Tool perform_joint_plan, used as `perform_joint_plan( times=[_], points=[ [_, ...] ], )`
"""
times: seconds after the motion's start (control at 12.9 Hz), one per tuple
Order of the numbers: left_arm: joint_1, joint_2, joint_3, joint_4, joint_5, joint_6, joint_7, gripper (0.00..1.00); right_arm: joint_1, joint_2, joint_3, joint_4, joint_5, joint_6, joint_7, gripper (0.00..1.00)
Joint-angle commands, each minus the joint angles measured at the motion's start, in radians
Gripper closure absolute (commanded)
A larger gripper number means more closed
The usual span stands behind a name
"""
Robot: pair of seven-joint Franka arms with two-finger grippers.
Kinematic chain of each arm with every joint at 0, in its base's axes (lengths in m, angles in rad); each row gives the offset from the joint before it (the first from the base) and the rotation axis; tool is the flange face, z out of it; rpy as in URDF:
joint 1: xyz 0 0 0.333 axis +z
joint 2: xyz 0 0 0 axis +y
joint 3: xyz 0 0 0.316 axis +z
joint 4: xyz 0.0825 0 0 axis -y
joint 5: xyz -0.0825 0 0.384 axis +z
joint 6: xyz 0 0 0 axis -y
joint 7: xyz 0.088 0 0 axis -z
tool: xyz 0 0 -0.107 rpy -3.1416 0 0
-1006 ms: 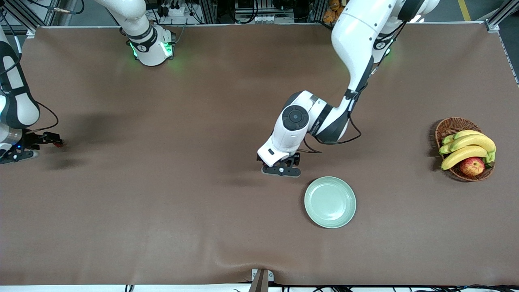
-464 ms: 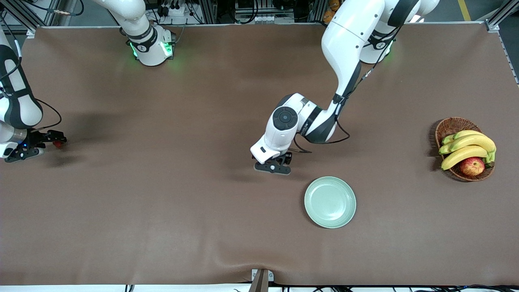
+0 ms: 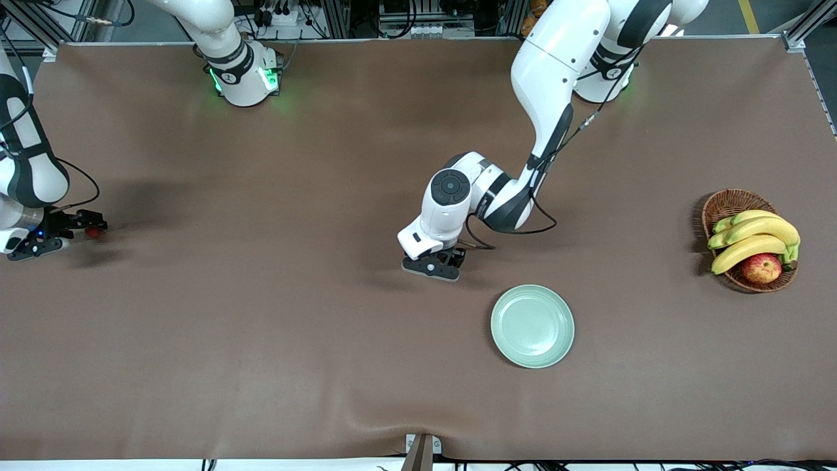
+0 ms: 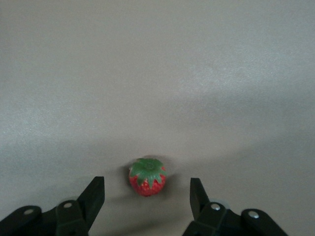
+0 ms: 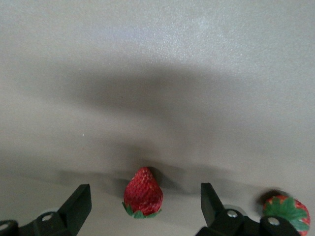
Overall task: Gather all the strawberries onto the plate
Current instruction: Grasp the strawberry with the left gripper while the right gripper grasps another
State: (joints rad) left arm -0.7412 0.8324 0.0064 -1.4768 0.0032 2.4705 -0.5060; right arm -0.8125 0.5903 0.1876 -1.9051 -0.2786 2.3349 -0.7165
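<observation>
The left gripper (image 4: pixel 145 196) has shifted away from the empty plate (image 3: pixel 532 325) and now straddles 1 strawberry (image 4: pixel 147 176), jaws spread but narrowing. At the table's right-arm end, the right gripper (image 5: pixel 145 201) brackets another strawberry (image 5: pixel 142 192), jaws wide; a 3rd berry (image 5: pixel 286 210) lies beside it.
</observation>
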Motion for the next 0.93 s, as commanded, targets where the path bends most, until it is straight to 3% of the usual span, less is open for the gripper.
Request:
perform_joint_plan(
  times=[0.0, 0.08, 0.23, 0.31, 0.62, 0.77, 0.85],
  points=[
    [-0.007, 0.013, 0.010, 0.018, 0.020, 0.007, 0.010, 0.30, -0.027, -0.001, 0.024, -0.012, -0.028, 0.017, -0.011, 0.40],
    [-0.007, 0.016, 0.010, 0.018, 0.018, 0.007, 0.010, 0.31, -0.025, -0.001, 0.024, -0.012, -0.028, 0.012, -0.011, 0.61],
    [-0.007, 0.019, 0.010, 0.018, 0.018, 0.008, 0.010, 0.31, -0.023, -0.003, 0.024, -0.015, -0.027, 0.008, -0.011, 0.88],
    [-0.009, 0.019, 0.010, 0.018, 0.020, 0.008, 0.010, 0.32, -0.025, -0.003, 0.024, -0.015, -0.027, 0.006, -0.011, 0.93],
    [-0.007, 0.021, 0.009, 0.016, 0.020, 0.008, 0.009, 0.48, -0.022, -0.021, 0.038, -0.022, -0.024, -0.064, -0.015, 0.97],
    [-0.009, 0.021, 0.009, 0.016, 0.020, 0.010, 0.009, 0.58, -0.022, -0.043, 0.075, -0.020, -0.021, -0.078, -0.015, 0.98],
    [-0.009, 0.022, 0.009, 0.016, 0.018, 0.010, 0.009, 0.58, -0.023, -0.055, 0.099, -0.017, -0.019, -0.078, -0.015, 0.98]
  ],
)
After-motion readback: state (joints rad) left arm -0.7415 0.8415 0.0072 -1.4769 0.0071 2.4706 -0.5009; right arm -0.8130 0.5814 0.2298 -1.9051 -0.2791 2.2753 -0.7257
